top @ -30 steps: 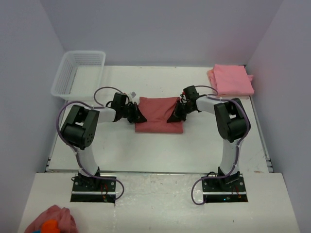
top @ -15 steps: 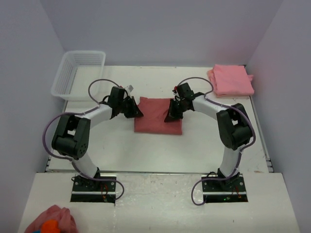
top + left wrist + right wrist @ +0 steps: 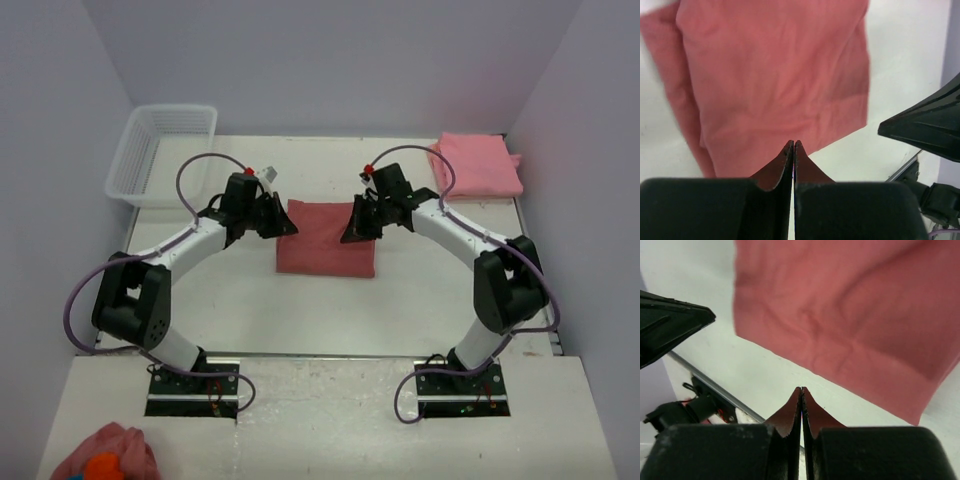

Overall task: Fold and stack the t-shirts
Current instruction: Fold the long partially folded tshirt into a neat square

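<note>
Left wrist view has the left fingers (image 3: pixel 782 167) pressed flat together, tips meeting at the edge of the rose-red t-shirt (image 3: pixel 770 80), with no fold of cloth visible between them. The right wrist view shows the right fingers (image 3: pixel 790 412) shut the same way, just off the same near edge, over bare tabletop (image 3: pixel 765 375). Each camera catches the other arm's dark housing off to one side, so the two are mirrored across the garment. From above they flank the far part of its left and right edges. That reads as a matched pair working symmetrically so the cloth lies square rather than skewed. They are hovering free of the cloth, not smoothing a crease. The shirt lies flat as a compact rectangle mid-tabletop, between the arms, with its edges fairly even. Well apart, in the far right corner, a salmon t-shirt (image 3: pixel 478 165) sits folded, likely the base of the stack and kept out of the working space. A white basket (image 3: pixel 128 165) stands in the far left corner.
</note>
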`<action>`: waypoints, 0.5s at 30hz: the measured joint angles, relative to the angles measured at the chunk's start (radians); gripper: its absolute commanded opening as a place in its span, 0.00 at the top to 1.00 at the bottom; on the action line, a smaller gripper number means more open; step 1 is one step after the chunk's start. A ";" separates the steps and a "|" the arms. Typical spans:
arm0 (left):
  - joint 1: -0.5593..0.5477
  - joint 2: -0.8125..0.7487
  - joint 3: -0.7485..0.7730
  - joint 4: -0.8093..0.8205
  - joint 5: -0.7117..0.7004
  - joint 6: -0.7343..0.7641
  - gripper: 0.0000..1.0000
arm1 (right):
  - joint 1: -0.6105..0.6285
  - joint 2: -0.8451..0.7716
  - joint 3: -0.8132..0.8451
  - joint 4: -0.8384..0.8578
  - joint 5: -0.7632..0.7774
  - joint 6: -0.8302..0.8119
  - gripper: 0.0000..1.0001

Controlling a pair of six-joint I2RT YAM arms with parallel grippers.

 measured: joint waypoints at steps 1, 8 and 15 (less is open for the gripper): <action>-0.001 0.006 -0.023 0.002 -0.003 0.000 1.00 | 0.000 0.004 -0.027 0.003 -0.001 0.002 1.00; -0.002 0.078 -0.179 0.017 -0.015 0.001 1.00 | 0.000 0.080 -0.155 0.048 0.010 0.044 1.00; -0.002 0.121 -0.219 0.070 -0.010 0.000 1.00 | -0.003 0.166 -0.191 0.084 0.023 0.113 1.00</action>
